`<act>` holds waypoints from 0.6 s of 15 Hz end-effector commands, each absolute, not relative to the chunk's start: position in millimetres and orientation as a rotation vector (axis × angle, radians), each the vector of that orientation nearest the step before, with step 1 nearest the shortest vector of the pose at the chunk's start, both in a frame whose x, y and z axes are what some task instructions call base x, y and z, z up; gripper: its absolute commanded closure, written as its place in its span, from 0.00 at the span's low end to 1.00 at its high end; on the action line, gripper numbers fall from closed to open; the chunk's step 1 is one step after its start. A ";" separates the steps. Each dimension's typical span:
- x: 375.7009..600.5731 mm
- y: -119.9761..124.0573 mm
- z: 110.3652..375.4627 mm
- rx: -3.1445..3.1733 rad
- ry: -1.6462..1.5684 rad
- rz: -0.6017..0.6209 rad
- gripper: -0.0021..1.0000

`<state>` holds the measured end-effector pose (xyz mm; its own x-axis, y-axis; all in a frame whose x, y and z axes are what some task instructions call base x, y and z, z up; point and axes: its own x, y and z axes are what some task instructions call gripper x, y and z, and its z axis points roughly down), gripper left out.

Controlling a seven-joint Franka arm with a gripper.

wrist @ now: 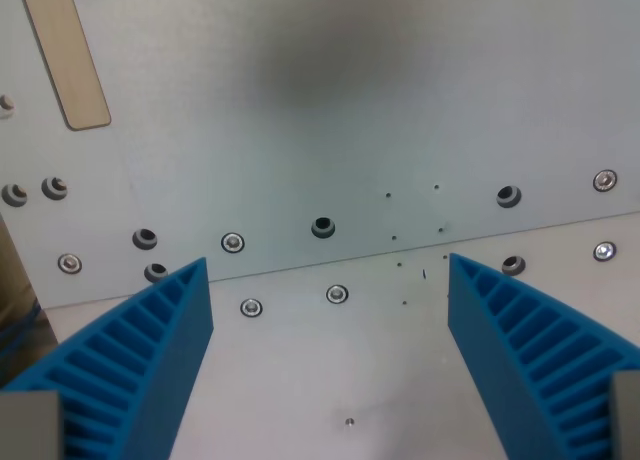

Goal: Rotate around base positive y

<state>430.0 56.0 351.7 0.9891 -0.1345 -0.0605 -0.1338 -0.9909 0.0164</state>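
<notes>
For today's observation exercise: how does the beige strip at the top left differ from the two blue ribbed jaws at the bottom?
The flat beige wooden-looking strip is smooth and pale; the blue ribbed gripper fingers are grooved and bright. The strip lies flat on the grey metal plate; the jaws hang above it, spread wide apart with nothing between. Both run off the frame edge.

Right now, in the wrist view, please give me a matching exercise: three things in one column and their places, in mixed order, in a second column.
Things:
1. tan wooden strip
2. black open hole
3. blue ribbed fingers

Places:
A. bottom corners, set wide apart
B. top left, lying on the grey plate
C. centre, just above the plate seam

Pairs: 1-B, 2-C, 3-A
</notes>
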 end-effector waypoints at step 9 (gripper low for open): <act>435.9 56.4 359.1 3.068 -0.205 -0.502 0.00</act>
<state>429.3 56.8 351.5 0.9829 -0.1332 -0.1269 -0.1307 -0.9910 0.0278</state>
